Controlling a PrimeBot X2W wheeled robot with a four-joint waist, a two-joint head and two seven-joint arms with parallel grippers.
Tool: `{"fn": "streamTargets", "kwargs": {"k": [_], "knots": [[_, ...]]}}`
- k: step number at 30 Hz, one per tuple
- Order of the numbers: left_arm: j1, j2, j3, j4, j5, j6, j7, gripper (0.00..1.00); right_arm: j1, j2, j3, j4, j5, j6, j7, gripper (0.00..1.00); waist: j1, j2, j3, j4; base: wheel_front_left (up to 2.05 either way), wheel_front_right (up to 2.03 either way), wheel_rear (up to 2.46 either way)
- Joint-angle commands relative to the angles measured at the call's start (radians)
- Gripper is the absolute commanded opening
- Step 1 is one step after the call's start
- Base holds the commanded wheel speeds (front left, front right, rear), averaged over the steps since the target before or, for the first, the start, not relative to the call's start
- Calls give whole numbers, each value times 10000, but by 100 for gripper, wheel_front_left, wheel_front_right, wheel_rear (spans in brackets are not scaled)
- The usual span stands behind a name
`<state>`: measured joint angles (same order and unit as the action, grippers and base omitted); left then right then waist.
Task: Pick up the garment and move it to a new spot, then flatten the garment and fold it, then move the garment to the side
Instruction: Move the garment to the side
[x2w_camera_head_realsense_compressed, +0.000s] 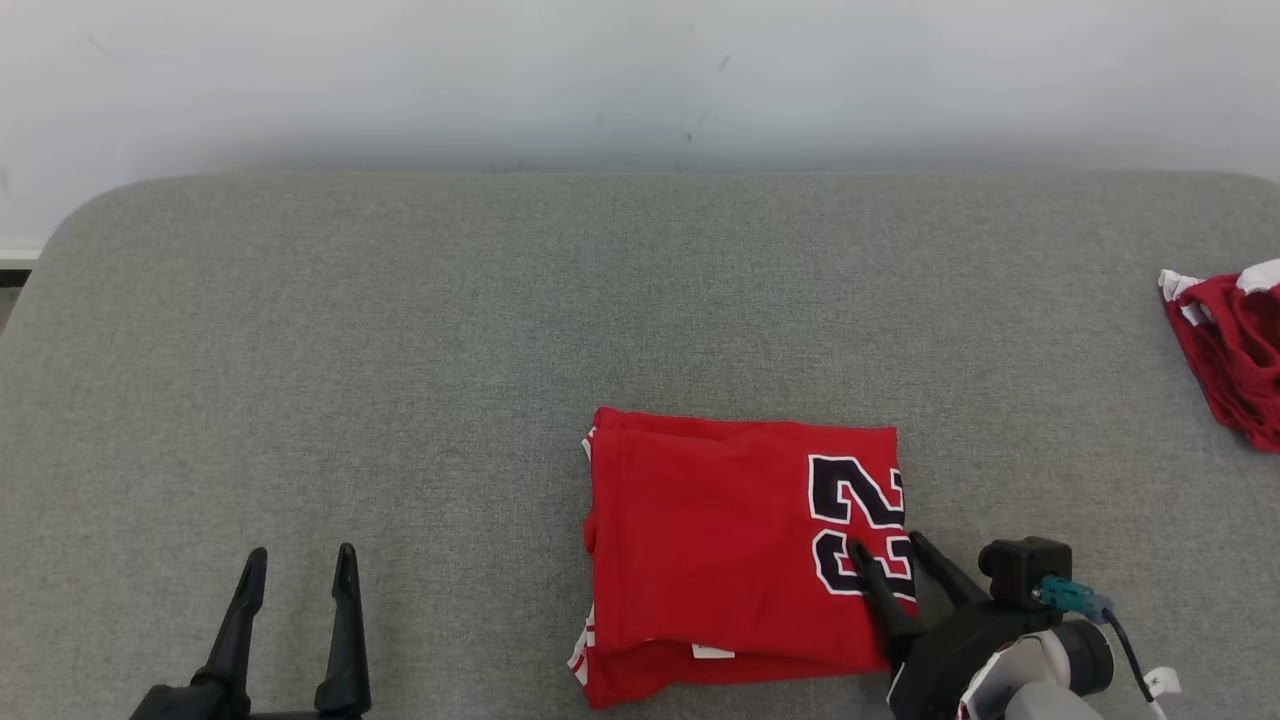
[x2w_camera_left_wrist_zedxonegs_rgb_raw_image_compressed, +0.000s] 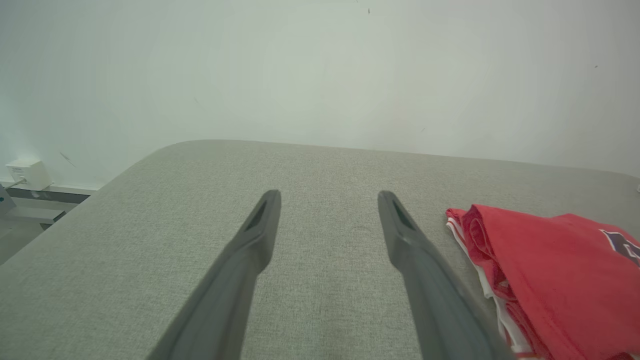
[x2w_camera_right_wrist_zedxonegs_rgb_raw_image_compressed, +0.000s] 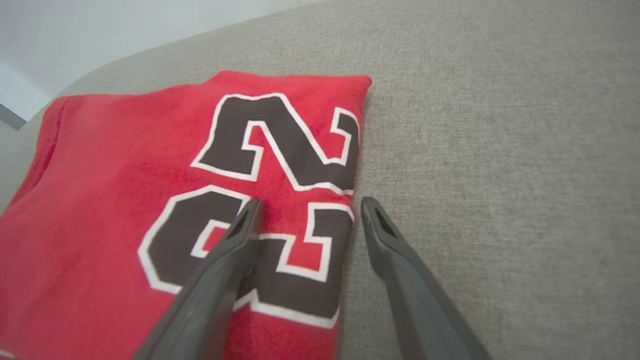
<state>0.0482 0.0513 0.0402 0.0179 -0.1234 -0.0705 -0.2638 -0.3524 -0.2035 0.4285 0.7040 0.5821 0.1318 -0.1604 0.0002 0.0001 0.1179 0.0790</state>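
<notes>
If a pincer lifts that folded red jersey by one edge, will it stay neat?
Probably not: the jersey is soft cloth, loosely layered at its left edge, so it likely droops and unfolds. It lies flat and thin, so probably light. Pushed over the grey fabric surface, it may bunch.

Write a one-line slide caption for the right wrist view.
Open right end effector straddling the numbered edge of the folded red jersey on the grey surface.

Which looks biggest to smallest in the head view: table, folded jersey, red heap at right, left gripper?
1. table
2. jersey
3. red heap and left gripper: much alike. Both are cut off by the picture's edge, and the gripper is nearer the camera, so they stay unranked.
</notes>
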Motion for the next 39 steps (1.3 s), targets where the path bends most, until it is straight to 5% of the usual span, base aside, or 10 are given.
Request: {"fn": "streamTargets", "kwargs": {"k": [1,6,7,8,9,10,20,39], "knots": [[-92,-8,-9,18,-57,12,-3,100,-96,35,31,48,87,-28,-67,100,-2,-1,6,5,0,0,0],[-132,-9,-49,30,-114,80,-3,100,-110,170,414,732,311,-28,-101,100,-2,-1,52,-38,0,0,0],[-146,-9,-54,39,-116,95,-3,100,-148,207,472,853,398,-28,-88,86,-2,-1,69,-55,0,0,0],[-170,-9,-70,48,-117,111,-3,100,-216,235,525,971,464,-28,-81,39,-2,-1,88,-69,0,0,0],[-199,-9,-81,59,-127,127,-3,100,-273,259,548,1088,570,-28,-63,6,-2,-1,108,-81,0,0,0],[-230,-9,-106,67,-136,129,-3,100,-354,263,583,1219,660,-28,-38,0,-2,-1,134,-83,0,0,0],[-376,-7,-201,-12,-153,164,-3,100,-1862,-602,1327,1544,883,-30,-418,0,-2,-1,445,-265,0,0,0],[-2245,0,-715,-1184,278,277,-1,100,-5585,-4789,2070,-112,1496,-30,-318,0,-2,-1,3944,-1951,0,0,0]]}}
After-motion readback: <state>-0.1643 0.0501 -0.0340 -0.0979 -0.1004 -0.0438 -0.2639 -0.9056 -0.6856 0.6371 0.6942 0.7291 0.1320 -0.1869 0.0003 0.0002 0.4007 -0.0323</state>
